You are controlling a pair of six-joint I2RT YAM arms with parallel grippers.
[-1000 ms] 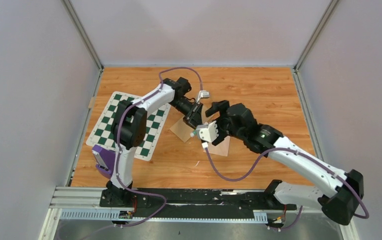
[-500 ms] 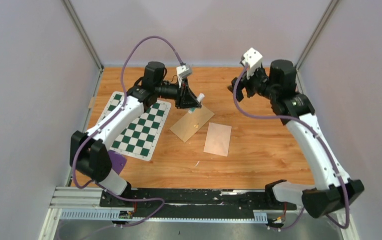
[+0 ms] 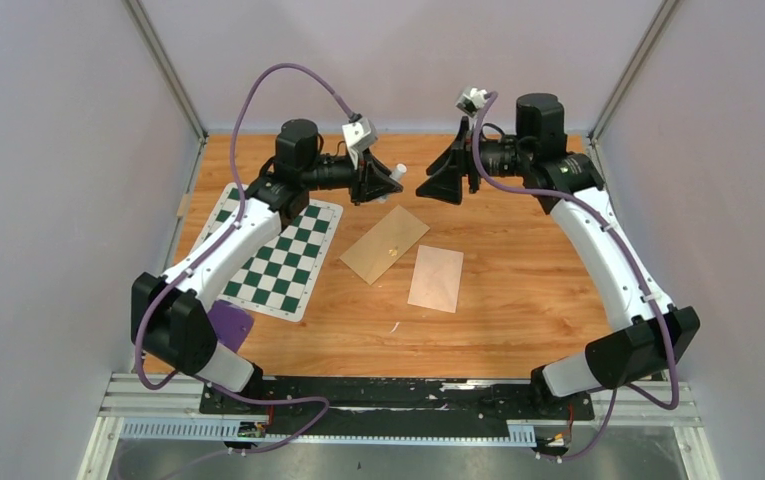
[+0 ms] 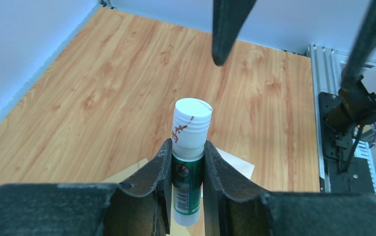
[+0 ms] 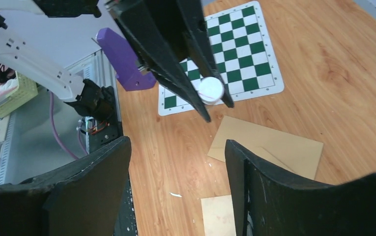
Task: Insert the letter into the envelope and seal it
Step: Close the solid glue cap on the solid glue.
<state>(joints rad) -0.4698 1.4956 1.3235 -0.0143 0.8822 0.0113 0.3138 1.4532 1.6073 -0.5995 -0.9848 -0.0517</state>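
My left gripper (image 4: 187, 143) is shut on a green glue stick (image 4: 190, 147) with a white cap, held high above the table (image 3: 518, 310). In the top view that left gripper (image 3: 378, 185) points right, and the stick's cap (image 3: 396, 172) sticks out past its tips. My right gripper (image 3: 441, 185) faces it a short way off, open, with nothing between its jaws (image 5: 177, 143); the cap (image 5: 211, 90) shows straight ahead of it. Below them the tan envelope (image 3: 385, 245) lies flat. A plain pale rectangle (image 3: 436, 278) lies beside its near right corner. The letter is in plain view.
A green-and-white chessboard mat (image 3: 278, 250) lies at the left, with a purple object (image 3: 228, 322) by the left arm's base. A small white scrap (image 3: 395, 326) lies near the front. Grey walls close in the table on three sides.
Both grippers have risen from low over the envelope. The left one carried the glue stick up and back. The right one swung to the back, then turned left to face the stick's cap.
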